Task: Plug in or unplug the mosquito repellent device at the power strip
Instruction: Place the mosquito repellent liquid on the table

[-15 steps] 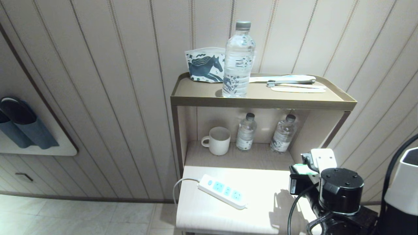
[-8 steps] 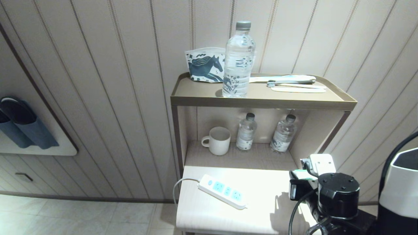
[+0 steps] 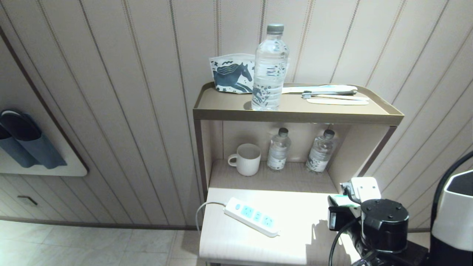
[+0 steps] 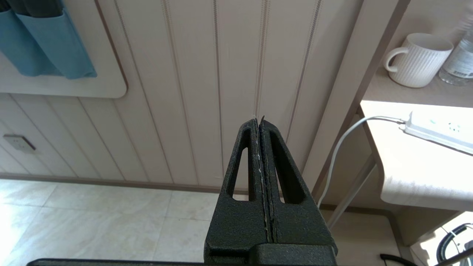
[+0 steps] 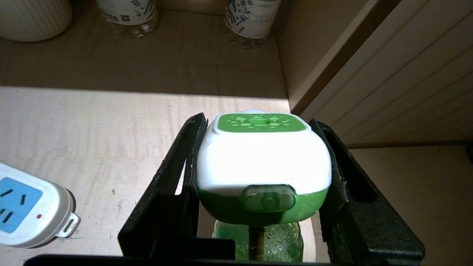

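The mosquito repellent device (image 5: 262,159), a white-and-green head over a green bottle, sits clamped between the black fingers of my right gripper (image 5: 258,121). In the head view the mosquito repellent device (image 3: 342,200) shows as a small white-and-green patch in my right gripper (image 3: 338,208), above the table's right edge. The white power strip (image 3: 251,216) lies unoccupied on the table's left half, well left of the device; its end with a blue socket shows as the power strip (image 5: 26,210). My left gripper (image 4: 258,120) is shut and empty, held off the table's left side above the floor.
A white mug (image 3: 247,159) and two small water bottles (image 3: 278,149) stand on the low shelf behind the table (image 3: 295,240). A large bottle (image 3: 269,68) and a pouch (image 3: 231,74) sit on the top shelf. The strip's cord (image 4: 340,147) hangs over the table's left edge.
My right wrist has sunk slightly in the head view, still holding the device. The power strip has not moved.
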Tool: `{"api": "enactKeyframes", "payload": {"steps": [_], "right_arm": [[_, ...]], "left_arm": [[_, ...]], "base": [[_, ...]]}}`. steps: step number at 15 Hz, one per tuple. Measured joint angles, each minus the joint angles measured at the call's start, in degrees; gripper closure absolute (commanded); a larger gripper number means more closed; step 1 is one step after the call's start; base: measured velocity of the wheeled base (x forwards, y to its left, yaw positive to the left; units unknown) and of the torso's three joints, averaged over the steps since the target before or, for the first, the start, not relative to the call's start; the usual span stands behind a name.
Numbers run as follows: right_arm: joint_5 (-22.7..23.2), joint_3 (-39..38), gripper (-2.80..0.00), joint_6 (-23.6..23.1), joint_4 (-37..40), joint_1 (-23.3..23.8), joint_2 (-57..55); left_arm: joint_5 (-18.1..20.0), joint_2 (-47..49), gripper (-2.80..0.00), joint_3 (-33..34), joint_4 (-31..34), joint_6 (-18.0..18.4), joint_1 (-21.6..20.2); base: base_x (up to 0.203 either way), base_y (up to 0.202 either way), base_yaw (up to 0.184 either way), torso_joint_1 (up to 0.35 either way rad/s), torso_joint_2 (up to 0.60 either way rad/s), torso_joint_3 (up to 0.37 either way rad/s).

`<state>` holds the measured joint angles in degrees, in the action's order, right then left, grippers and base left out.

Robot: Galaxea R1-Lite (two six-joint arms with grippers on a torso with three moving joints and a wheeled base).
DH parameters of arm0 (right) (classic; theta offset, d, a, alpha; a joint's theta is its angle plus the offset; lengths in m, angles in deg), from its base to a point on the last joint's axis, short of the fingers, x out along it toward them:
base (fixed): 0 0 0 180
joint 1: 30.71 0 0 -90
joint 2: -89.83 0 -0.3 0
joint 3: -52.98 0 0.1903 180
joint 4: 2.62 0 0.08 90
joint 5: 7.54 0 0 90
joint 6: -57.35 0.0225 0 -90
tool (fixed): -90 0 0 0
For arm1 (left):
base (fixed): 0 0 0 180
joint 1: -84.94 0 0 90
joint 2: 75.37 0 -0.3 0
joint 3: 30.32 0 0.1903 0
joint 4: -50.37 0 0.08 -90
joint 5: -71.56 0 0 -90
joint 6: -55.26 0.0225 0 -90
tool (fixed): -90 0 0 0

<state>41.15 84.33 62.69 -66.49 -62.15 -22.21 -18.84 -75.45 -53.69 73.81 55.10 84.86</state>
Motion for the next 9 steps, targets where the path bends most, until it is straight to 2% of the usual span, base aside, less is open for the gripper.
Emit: {"api": "enactKeyframes", "payload": {"steps": [4,8,9], "right_arm": [[0.0,-1.2,0.0,-0.1,0.0,-4.0,0.5],[2.0,-2.9,0.0,-1.3,0.4,-4.5,4.2],[3.3,-3.1,0.0,-1.2,2.6,-4.5,6.3]], "left_arm": [[0.1,0.0,0.0,0.0,0.0,0.0,0.0],[0.1,0.0,0.0,0.0,0.0,0.0,0.0],[0.1,0.0,0.0,0.0,0.0,0.0,0.0]], "base": [[0.0,0.0,0.0,0.0,0.0,0.0],[0.0,0.0,0.0,0.0,0.0,0.0],[0.0,0.0,0.0,0.0,0.0,0.0]]}}
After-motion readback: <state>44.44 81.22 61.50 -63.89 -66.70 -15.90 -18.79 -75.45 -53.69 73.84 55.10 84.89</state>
